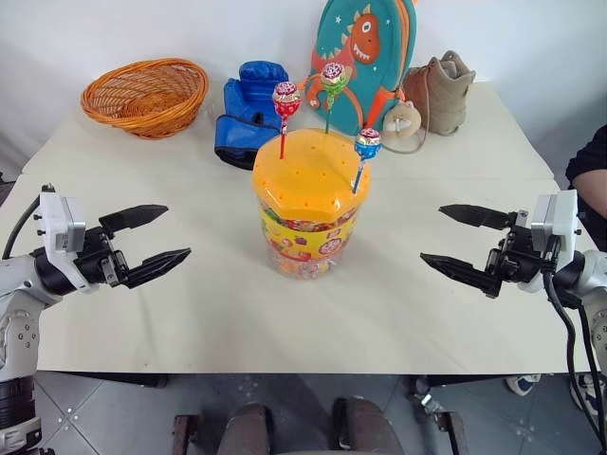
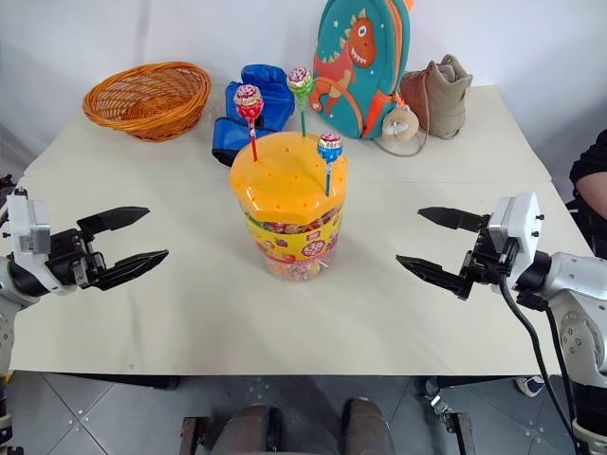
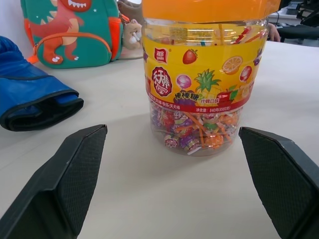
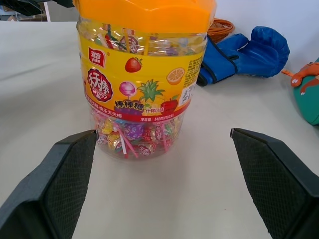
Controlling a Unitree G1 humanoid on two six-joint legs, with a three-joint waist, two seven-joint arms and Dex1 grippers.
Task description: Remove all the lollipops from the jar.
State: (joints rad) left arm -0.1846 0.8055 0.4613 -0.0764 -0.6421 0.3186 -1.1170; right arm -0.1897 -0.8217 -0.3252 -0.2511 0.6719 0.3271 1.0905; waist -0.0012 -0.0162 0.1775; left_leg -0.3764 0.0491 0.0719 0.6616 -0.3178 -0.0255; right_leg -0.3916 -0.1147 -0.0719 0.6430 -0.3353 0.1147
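Bright, even indoor light falls from overhead on the cream tabletop point(image 1: 190, 313), with no harsh glare. The clear plastic candy jar with its domed orange lid point(image 1: 308, 204) casts only a faint soft shadow at about 5 o'clock of its base. In both wrist views the jar label is sharp, while the near black textured fingertips point(image 3: 75, 184) look slightly soft.

Person point(image 1: 590, 180) cut off at table's edge

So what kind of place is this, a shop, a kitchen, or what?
Probably a robot test room, not a shop: a plain white table against a bare wall, set with unrelated props, such as a candy jar, boxing glove and dinosaur backpack.
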